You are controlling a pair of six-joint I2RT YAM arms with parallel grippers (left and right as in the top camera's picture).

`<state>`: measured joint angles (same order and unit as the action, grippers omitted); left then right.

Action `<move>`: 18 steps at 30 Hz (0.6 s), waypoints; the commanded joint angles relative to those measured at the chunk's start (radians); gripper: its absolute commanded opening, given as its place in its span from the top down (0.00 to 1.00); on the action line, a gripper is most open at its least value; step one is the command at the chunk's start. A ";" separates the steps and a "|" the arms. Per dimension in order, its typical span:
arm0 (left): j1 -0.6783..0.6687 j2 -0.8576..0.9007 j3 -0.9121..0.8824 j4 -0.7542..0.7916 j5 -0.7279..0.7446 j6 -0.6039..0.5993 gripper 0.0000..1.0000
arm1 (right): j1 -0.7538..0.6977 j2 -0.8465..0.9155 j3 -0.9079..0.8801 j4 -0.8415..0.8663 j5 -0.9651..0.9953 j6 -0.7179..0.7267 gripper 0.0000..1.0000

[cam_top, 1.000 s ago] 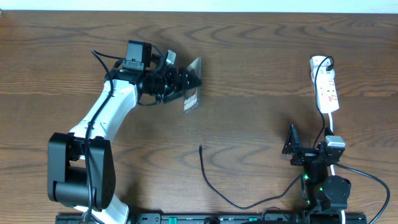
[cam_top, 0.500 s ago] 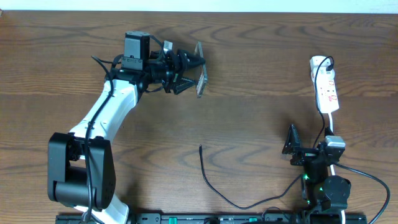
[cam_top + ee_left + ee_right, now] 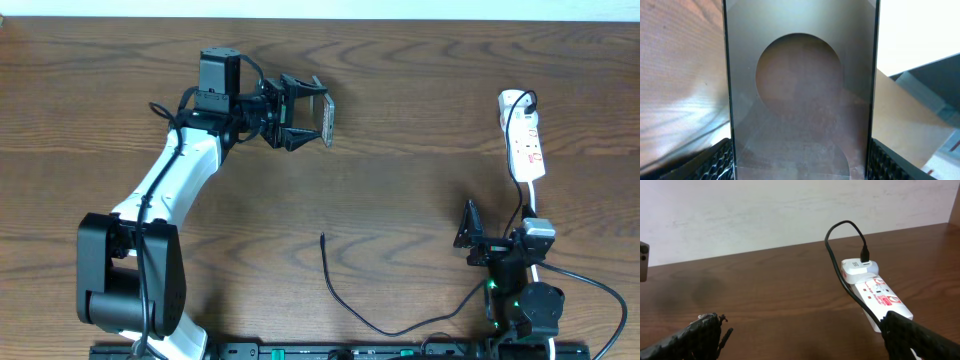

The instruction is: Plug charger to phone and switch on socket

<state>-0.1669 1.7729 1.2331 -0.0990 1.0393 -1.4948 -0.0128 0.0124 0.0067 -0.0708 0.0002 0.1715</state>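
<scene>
My left gripper (image 3: 308,112) is shut on the phone (image 3: 325,124) and holds it off the table, nearly edge-on to the overhead view. In the left wrist view the phone (image 3: 800,100), a dark brownish-grey slab with a ring mark, fills the space between my fingers (image 3: 715,161). The charger (image 3: 345,300) lies on the table with its tip (image 3: 322,238) free near the middle. Its other end goes into a white adapter (image 3: 858,267) on the socket (image 3: 880,297). The socket (image 3: 527,140) sits at the far right. My right gripper (image 3: 497,235) stands open and empty below it.
The charger's black cable (image 3: 840,270) loops over the socket's near side and runs along the table toward my right arm. A white wall (image 3: 790,210) stands behind the far table edge. Bare wood (image 3: 420,150) lies between the phone and the socket.
My left gripper has lifted and rotated the phone, carrying it slightly up and to the right; its lettered face no longer shows from above. The right arm has not moved.
</scene>
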 commanded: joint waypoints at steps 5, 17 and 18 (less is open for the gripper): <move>0.013 -0.030 0.029 0.012 0.053 -0.183 0.93 | 0.014 -0.006 -0.001 -0.004 0.009 -0.011 0.01; 0.018 -0.030 0.029 0.012 0.053 -0.187 0.93 | 0.014 -0.006 -0.001 -0.004 0.009 -0.011 0.01; 0.018 -0.030 0.029 0.012 0.053 -0.187 0.92 | 0.014 -0.006 -0.001 -0.004 0.009 -0.011 0.01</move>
<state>-0.1532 1.7729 1.2331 -0.0986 1.0492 -1.6760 -0.0128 0.0124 0.0067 -0.0704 0.0002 0.1715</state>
